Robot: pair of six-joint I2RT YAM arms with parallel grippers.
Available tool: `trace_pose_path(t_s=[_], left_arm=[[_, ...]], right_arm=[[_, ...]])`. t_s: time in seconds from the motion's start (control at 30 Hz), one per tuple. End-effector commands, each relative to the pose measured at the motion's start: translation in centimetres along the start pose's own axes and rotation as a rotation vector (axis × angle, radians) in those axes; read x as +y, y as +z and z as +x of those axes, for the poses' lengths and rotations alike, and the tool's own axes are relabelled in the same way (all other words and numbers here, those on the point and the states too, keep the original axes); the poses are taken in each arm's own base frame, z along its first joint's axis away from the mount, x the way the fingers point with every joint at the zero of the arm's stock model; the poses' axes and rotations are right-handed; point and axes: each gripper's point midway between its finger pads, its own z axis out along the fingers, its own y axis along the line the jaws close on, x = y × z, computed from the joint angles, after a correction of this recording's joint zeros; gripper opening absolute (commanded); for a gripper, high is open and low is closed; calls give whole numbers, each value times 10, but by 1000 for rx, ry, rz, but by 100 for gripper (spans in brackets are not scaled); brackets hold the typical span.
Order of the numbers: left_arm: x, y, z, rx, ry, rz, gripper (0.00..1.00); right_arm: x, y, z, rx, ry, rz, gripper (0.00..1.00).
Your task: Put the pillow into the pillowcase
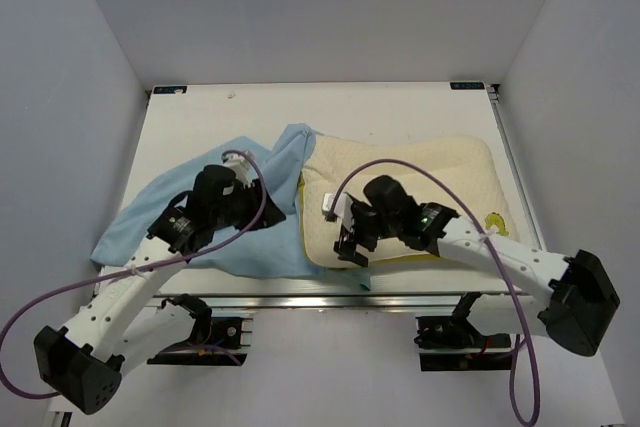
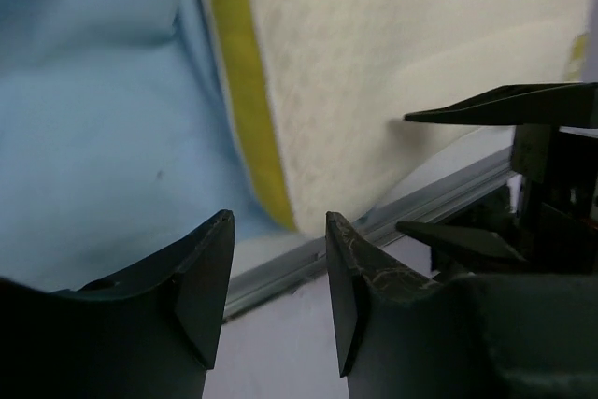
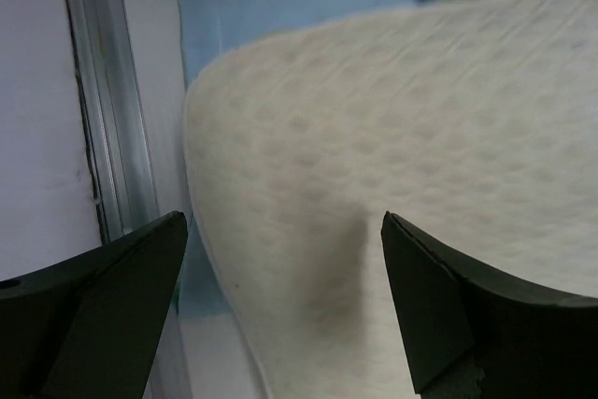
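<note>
The cream pillow (image 1: 420,177) lies flat on the right half of the table, its near-left corner at the front edge. The light blue pillowcase (image 1: 150,222) lies spread to its left, and a strip of it runs under the pillow's left edge. My left gripper (image 1: 265,212) is open and empty over the pillowcase, beside the pillow's yellow rim (image 2: 248,91). My right gripper (image 1: 350,245) is wide open and empty, just above the pillow's near-left corner (image 3: 392,119). The left wrist view shows the pillow (image 2: 402,63), the pillowcase (image 2: 103,119) and my left gripper (image 2: 278,231).
An aluminium rail (image 1: 330,292) runs along the table's front edge, also in the right wrist view (image 3: 103,119). White walls close in the left, right and back. Purple cables loop over both arms. The right gripper's fingers (image 2: 505,109) show in the left wrist view.
</note>
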Motion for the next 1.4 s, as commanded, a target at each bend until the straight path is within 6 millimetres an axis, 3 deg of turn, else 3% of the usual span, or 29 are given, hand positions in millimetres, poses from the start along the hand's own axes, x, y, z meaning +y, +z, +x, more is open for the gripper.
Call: trace_pose_path(t_s=[0.0,0.13,0.3,0.4,0.63,0.67,0.8,0.83,0.9,0.93,1.03,1.23,1.37], left_arm=[[8,0,18,-9,-100,-10,54],[21,1,40,16,-134,-21,55],[25,1,49,15,-165,-12,55],[26,5,55,34,-175,-5,55],[18,18,67,71,-199,39,56],[16,19,69,78,-199,46,56],[5,30,81,121,-200,79,58],[6,35,85,134,-201,66,58],[2,40,85,132,-198,71,58],[2,44,88,141,-198,56,58],[-1,50,87,131,-205,51,58],[4,68,91,115,-240,28,58],[-4,86,96,133,-240,26,58]], right_arm=[[4,16,20,81,45,52,89],[-4,32,22,83,133,142,89],[-14,54,50,169,168,199,89],[-22,61,66,216,151,237,81],[-18,66,85,266,156,198,32],[-10,65,83,262,167,144,29],[-19,44,53,162,225,84,18],[-27,30,31,79,239,64,17],[-35,12,15,19,263,42,15],[-45,-4,-4,-52,265,38,14],[-55,-29,-19,-121,284,25,12],[-42,-29,-8,-112,315,-42,9],[-41,-24,-1,-110,337,-43,8]])
